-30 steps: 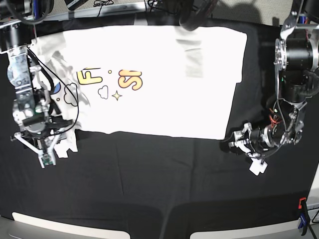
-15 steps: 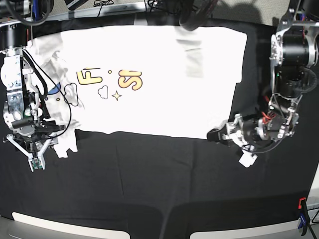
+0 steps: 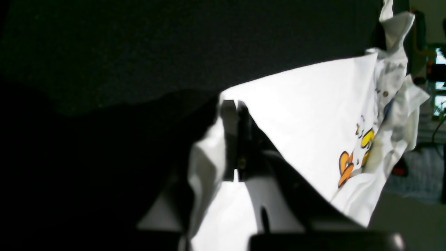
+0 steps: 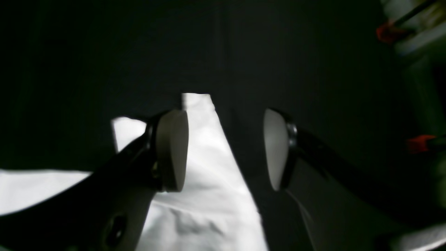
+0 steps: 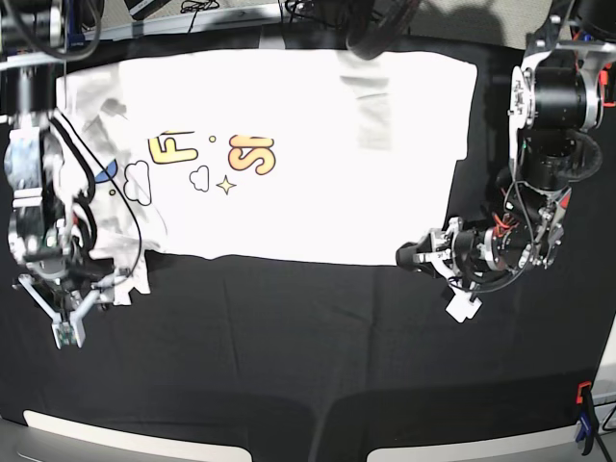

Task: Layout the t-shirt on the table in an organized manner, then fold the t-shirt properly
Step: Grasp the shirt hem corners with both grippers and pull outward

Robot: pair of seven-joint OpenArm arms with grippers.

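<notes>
The white t-shirt (image 5: 318, 164) lies spread front-up on the far half of the black table (image 5: 289, 337), with yellow and orange letters at its left. My left gripper (image 5: 411, 257) is at the shirt's near right corner. In the left wrist view its fingers (image 3: 230, 139) are pressed together on a fold of the t-shirt (image 3: 306, 118). My right gripper (image 5: 65, 322) is at the shirt's near left sleeve (image 5: 125, 282). In the right wrist view it (image 4: 223, 150) is open, with white cloth (image 4: 205, 174) under its left finger and partly in the gap.
An orange and blue clamp (image 5: 583, 416) sits at the table's near right edge. Pale panels (image 5: 135, 438) run along the near edge. Red clamps (image 4: 418, 143) show at the right of the right wrist view. Cables hang at the back edge (image 5: 318, 10).
My left gripper moved left to the shirt's near right corner and shut on it. My right gripper shifted left and toward the near edge, beside the sleeve.
</notes>
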